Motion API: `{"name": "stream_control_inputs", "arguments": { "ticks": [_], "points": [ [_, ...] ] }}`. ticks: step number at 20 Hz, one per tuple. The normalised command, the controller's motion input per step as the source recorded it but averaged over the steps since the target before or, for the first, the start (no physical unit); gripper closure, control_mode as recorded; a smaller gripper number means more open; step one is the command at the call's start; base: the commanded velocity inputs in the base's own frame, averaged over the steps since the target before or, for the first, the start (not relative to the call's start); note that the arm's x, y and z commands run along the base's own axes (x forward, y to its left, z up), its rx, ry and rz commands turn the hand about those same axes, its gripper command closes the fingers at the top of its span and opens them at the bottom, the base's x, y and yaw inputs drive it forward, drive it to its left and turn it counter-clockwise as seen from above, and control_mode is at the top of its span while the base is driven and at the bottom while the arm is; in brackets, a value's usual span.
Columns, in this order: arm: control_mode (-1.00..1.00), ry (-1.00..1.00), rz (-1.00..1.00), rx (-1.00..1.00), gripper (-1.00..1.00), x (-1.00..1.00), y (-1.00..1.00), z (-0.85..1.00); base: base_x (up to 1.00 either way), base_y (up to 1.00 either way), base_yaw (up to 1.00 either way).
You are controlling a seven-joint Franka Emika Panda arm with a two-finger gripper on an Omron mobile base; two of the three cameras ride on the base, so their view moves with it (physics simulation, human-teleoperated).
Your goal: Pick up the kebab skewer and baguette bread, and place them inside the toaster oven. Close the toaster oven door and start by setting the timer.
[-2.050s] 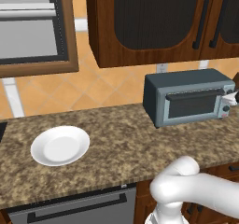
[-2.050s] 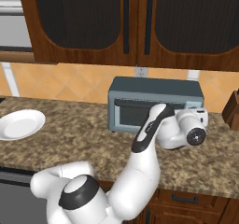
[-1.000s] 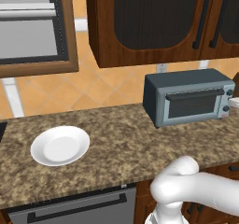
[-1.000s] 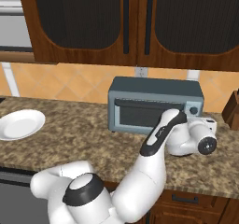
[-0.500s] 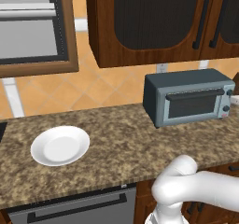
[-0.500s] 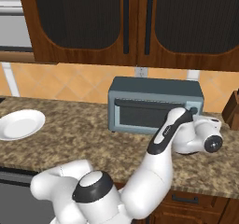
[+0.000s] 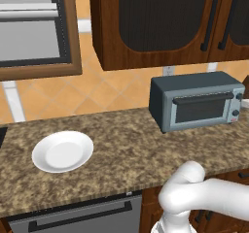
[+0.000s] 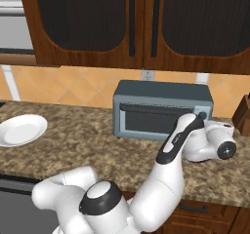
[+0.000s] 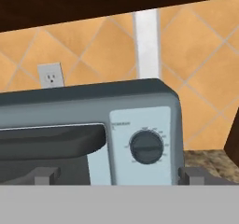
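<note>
Below frame centre of the hand view, the oven's (image 9: 93,125) upper knob (image 9: 146,147) sits just above and between the gripper's (image 9: 119,175) parted fingertips; door (image 8: 149,118) shut. Timer step: advance, clamp, twist.

Dark wood cabinets (image 7: 160,23) — orange tile backsplash (image 8: 73,84).

The toaster oven (image 7: 195,100) sits on the counter (image 7: 121,154) against the backsplash, below the cabinets (image 8: 141,23). A plate (image 7: 62,151) lies well left. A wall outlet (image 9: 50,74) shows behind, seemingly just above the oven.
</note>
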Motion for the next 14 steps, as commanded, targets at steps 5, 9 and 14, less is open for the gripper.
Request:
{"name": "stream_control_inputs", "arguments": {
  "ticks": [5,9,14],
  "points": [
    [-1.0,0.0,0.0,0.0,-1.0,0.0,-0.04,-0.33,0.0,0.0,0.0],
    [-1.0,-0.03,0.0,0.0,-1.0,0.0,0.0,-0.62,0.0,0.0,0.0],
    [-1.0,0.0,0.0,0.0,-1.0,0.0,0.0,-0.44,0.0,0.0,0.0]
  ]
}}
